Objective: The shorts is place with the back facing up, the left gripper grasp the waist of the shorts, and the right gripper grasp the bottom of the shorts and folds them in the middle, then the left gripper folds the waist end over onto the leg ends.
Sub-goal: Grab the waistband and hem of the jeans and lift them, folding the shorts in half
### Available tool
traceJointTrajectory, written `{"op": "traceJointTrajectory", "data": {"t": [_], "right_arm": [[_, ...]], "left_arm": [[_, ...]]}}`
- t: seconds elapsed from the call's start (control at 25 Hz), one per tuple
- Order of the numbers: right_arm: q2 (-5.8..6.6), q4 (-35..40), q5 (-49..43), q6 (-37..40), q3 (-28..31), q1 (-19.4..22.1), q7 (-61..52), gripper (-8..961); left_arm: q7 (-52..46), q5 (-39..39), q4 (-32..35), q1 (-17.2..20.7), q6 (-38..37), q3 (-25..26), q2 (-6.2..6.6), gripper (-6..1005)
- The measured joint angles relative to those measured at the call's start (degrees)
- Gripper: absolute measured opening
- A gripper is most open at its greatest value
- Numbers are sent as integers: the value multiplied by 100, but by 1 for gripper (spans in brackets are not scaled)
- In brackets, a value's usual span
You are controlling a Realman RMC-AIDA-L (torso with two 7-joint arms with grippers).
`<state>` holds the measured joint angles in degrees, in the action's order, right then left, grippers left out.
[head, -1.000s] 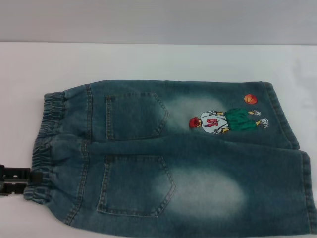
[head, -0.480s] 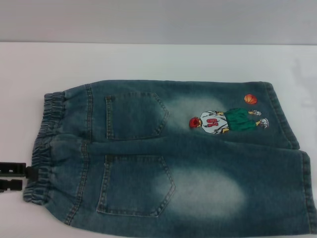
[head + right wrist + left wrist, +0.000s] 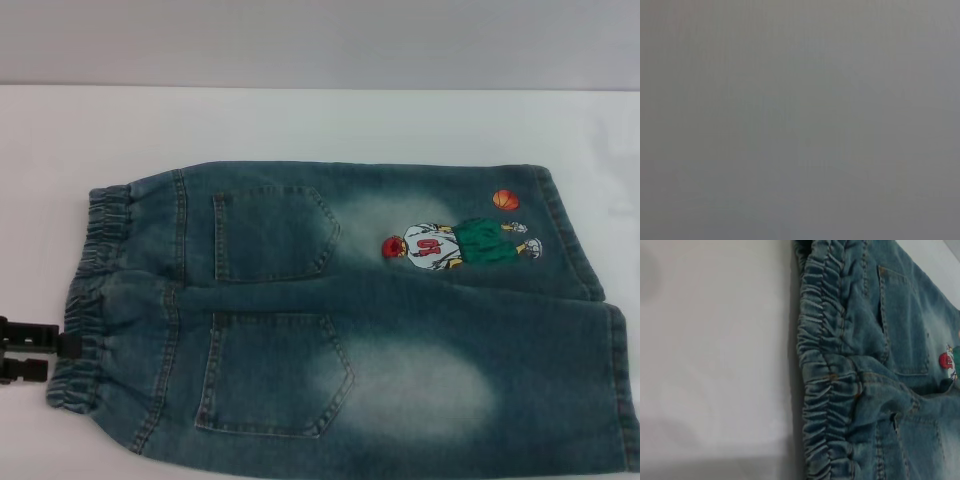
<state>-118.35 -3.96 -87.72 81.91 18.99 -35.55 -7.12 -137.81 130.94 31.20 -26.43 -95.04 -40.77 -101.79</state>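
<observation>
Denim shorts [image 3: 350, 320] are lying flat on the white worktop [image 3: 300, 125], back side up, filling most of the head view and running off its near edge. Nearest, one leg with a faded pale patch and a back pocket [image 3: 272, 372] is stretching toward the right, its straight hem [image 3: 622, 390] reaching the right border. At the left border, the black left claw [image 3: 30, 352] is sitting low on the worktop, its two fingers [image 3: 25, 333] lying one above the other and wide apart, the upper tip over the edge of the puckered waist [image 3: 85, 330] and the lower one just beside it; whether they are touching the cloth cannot be told. In the left wrist view the gathered waistband [image 3: 822, 390] is running along bare worktop, with a pocket beyond it. Farther back, the second leg is carrying another back pocket [image 3: 270, 232] and an embroidered figure [image 3: 460, 245] with an orange ball [image 3: 506, 200] close to its hem [image 3: 570, 235]. Beyond the shorts, bare worktop is meeting a grey wall [image 3: 320, 40]. No right claw is showing anywhere; its wrist view is giving only plain grey.
</observation>
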Motion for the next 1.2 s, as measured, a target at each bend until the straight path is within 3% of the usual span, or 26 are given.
{"op": "traceJointTrajectory", "data": {"t": [1.2], "right_arm": [[30,0,-9,-6,0,31,0,582]], "left_arm": [[-184,457,-41,-276,-5,-35,4,816]]}}
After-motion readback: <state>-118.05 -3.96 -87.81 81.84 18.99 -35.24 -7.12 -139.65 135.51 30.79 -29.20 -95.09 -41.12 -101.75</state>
